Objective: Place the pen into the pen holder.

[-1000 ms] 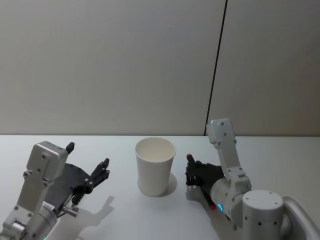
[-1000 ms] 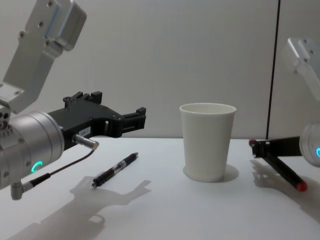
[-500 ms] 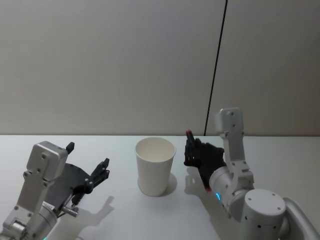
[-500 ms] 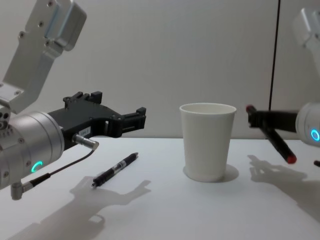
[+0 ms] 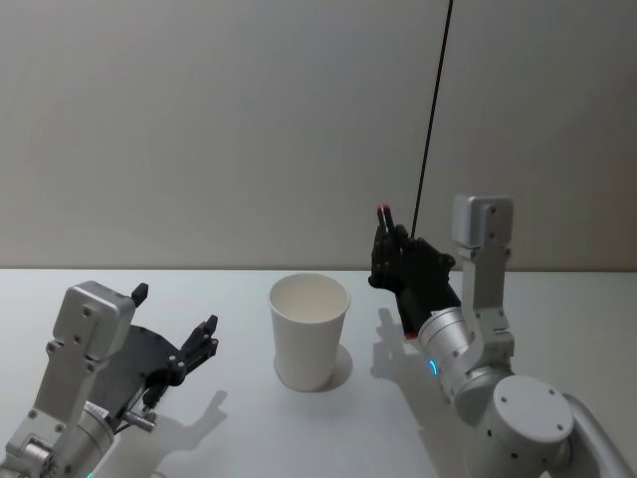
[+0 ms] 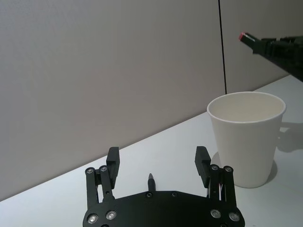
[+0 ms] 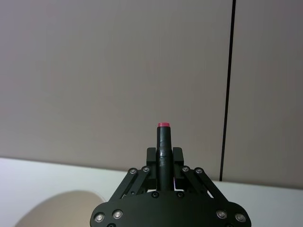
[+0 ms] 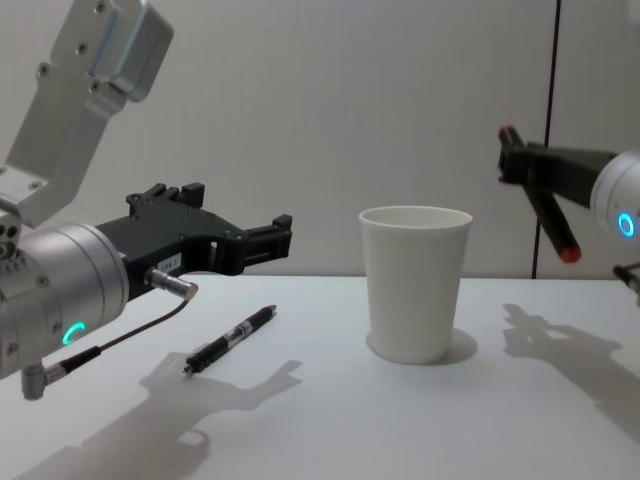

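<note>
1. Here is the dark slim pen with red ends [image 8: 553, 225]: it is up in the air, tilted, well clear of the white table [image 8: 330, 420] and to the right of the pen holder.
2. The right gripper [image 8: 520, 165] has it clamped between its fingers near the upper end. The lower red end hangs down on the side away from the pen holder.
3. The pen holder, an off-white tapered paper cup [image 8: 415, 285], stands upright at mid-table with its mouth open and nothing visible inside.
4. The step in hand looks like the carry across. To do it well, swing the pen leftward until its lower end sits over the middle of the cup's mouth.
5. Then stand it nearer upright and dip the end inside the rim before letting go. A light paper cup could topple if the pen catches its rim.
6. On the left, the left gripper [image 6: 157, 153] hovers with its fingers spread wide and empty, above a second slim black pen [image 8: 230, 340] lying on the table.
7. Against a second ago, the right gripper has risen from table level, carrying the pen up with it. The cup, the left gripper and the black pen have not moved.
</note>
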You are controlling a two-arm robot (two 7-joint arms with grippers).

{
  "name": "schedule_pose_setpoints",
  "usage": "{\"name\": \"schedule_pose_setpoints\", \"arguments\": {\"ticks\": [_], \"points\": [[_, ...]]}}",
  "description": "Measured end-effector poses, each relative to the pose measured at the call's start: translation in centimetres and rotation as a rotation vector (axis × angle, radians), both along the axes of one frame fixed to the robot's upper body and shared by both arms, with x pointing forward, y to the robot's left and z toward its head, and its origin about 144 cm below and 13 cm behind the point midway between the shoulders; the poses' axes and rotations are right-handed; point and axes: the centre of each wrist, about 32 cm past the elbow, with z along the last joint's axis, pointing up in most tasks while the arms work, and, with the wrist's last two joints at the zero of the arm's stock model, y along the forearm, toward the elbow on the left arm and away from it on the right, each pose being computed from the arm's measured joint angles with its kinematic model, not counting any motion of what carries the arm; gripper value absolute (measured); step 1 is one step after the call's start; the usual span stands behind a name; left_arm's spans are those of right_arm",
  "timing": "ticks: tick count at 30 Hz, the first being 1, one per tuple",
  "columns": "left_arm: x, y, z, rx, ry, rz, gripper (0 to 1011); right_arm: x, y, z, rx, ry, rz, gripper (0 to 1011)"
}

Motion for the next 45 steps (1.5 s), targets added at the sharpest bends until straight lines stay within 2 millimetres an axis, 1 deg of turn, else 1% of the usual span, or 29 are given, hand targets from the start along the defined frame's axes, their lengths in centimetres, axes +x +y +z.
{"name": "schedule_pose_setpoints", "arguments": {"ticks": [8,17,25,30,35,41,45], "points": [[0.0,0.0,0.0,0.0,0.0,0.0,1004,0.3,0.2,0.1,0.048,-0.13,-0.006,193],[0.0,0.0,0.0,0.0,0.0,0.0,1003,0.5,0.5,0.3,0.041,-0.18,0.003,193],[0.0,0.0,0.0,0.0,0.0,0.0,1003,0.9,1.5,1.0,0.024,-0.192,0.034,193],[0.0,0.0,0.0,0.0,0.0,0.0,1003,1.4,2.5,1.5,0.021,-0.23,0.058,193],[0.0,0.0,0.0,0.0,0.0,0.0,1003,2.2,3.3,2.4,0.022,-0.278,0.078,193],[0.0,0.0,0.0,0.0,0.0,0.0,1003,3.2,4.1,4.5,0.017,-0.345,0.104,193],[0.0,0.0,0.0,0.0,0.0,0.0,1003,3.5,4.4,5.1,0.008,-0.361,0.117,193]]}}
